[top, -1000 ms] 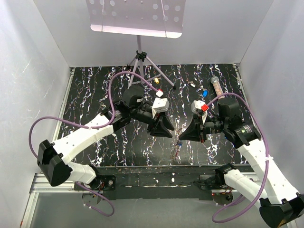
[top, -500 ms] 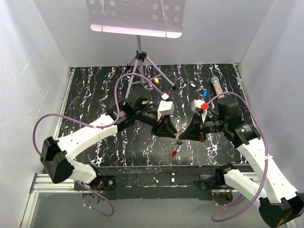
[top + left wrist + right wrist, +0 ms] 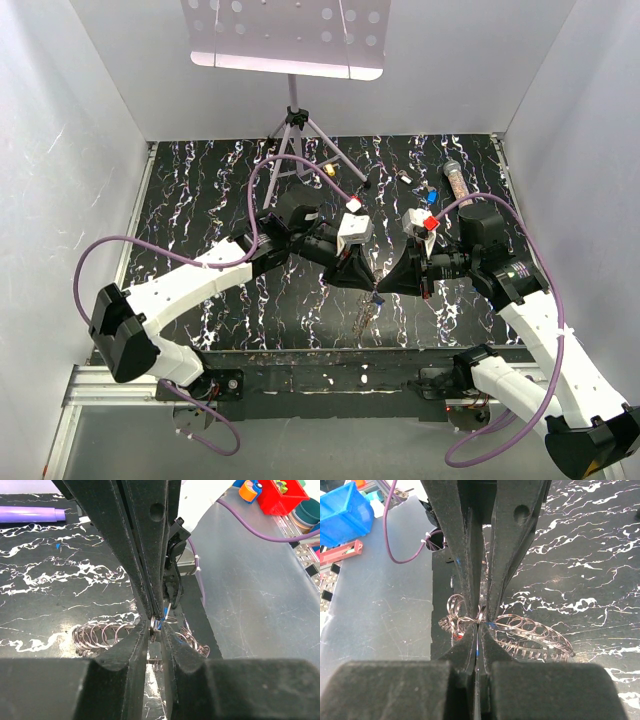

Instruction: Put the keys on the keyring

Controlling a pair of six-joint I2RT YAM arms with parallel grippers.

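Keyring [image 3: 530,630]: thin grey metal loops, held in the air between the two grippers' tips, over the near edge of the table [image 3: 200,200].
Hanging part: in the top view, the keyring [image 3: 368,312] dangles below the point where the tips meet.
Right gripper [image 3: 478,630]: fingers pressed together and pinching the keyring at their tips. Loops fan out to both sides, and a blue sliver shows in the seam.
Left gripper [image 3: 155,632]: fingers nearly together with a narrow slit between them. A small ring and the blue key [image 3: 159,625] sit at that slit. Whether the pads actually grip them cannot be told.
Arrangement: the two grippers point at each other, tip to tip, left from the left and right from the right.
Blue key: at the meeting point, touching the ring there.
Glittery tube [image 3: 455,180]: lies at the far right of the table, well apart from the grippers. The small coloured pieces beside it are too small to identify.
Purple pen [image 3: 25,515]: lies on the marbled black surface, away from the keyring.
Tripod stand [image 3: 293,130]: stands at the far edge, centre.
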